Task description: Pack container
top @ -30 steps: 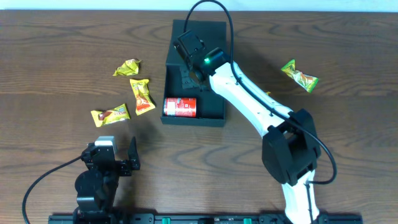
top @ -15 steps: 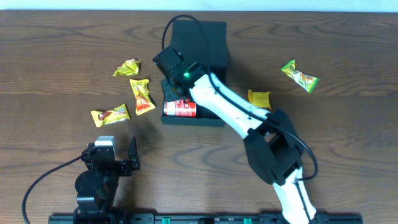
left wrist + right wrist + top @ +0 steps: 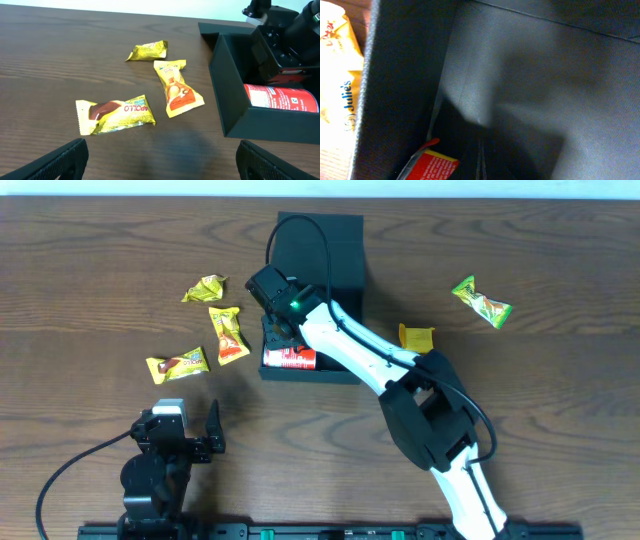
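Our right gripper [image 3: 277, 328] sits deep in the dark teal-black matte square container [image 3: 312, 374] mid-table, its jaws shut, and our left gripper [image 3: 160, 159] is spread wide near us, so a careless lift could snag the wall or the red metal can [image 3: 290, 358].

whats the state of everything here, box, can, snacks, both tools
container: lid flap open
red can: lying on its side in the container
snack packets: five, all loose on the table, outside the container
left tool: open, empty
right tool: down inside the container, shut
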`<state>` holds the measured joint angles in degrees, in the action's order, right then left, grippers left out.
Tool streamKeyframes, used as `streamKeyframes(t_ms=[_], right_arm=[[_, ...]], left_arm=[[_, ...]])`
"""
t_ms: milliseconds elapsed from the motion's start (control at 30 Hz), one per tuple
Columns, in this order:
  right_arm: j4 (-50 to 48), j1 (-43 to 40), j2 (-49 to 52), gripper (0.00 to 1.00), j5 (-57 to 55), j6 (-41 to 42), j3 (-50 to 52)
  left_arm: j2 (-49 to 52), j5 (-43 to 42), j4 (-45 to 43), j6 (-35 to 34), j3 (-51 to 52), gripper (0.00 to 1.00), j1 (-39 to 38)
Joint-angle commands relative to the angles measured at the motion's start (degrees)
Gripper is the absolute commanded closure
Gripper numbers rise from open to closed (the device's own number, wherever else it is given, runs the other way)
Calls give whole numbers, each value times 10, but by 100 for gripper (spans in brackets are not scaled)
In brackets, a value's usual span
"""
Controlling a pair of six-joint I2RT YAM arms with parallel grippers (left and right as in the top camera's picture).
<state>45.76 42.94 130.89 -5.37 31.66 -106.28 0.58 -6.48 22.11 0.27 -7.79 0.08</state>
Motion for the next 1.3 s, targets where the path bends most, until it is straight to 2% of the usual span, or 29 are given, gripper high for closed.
streamKeyframes(t_ms=[0,200,400,500,633,733,833,1067,1200,1233,1267], right_arm=[[7,3,3,98,9,17,3],[1,-4,-2,98,2,18,-7],[42,-21,-50,98,-23,5,-86],[91,-29,-97,99,-41,-28,-130],[154,-48,-169,98,-131,-73,-137],[229,-97,-196,98,-149,-63,-136],[273,-163,-193,99,-131,-14,-101],[190,-240,-193,99,-3,-24,103],[140,-255,-193,61,9,-27,194],[127,-258,-193,40,9,-33,214],[119,-262,-193,23,9,-35,227]], left_arm=[[-3,-5,3,9,12,5,-1],[-3,-5,3,9,12,5,-1],[-3,-5,3,9,12,5,-1],[-3,-5,3,9,12,5,-1],[-3,-5,3,9,12,5,-1],[-3,-5,3,9,12,5,-1],[-3,-5,3,9,12,5,-1],[-3,-5,3,9,12,5,-1],[-3,-5,3,9,12,5,-1],[-3,-5,3,9,12,5,-1],[-3,-5,3,9,12,5,-1]])
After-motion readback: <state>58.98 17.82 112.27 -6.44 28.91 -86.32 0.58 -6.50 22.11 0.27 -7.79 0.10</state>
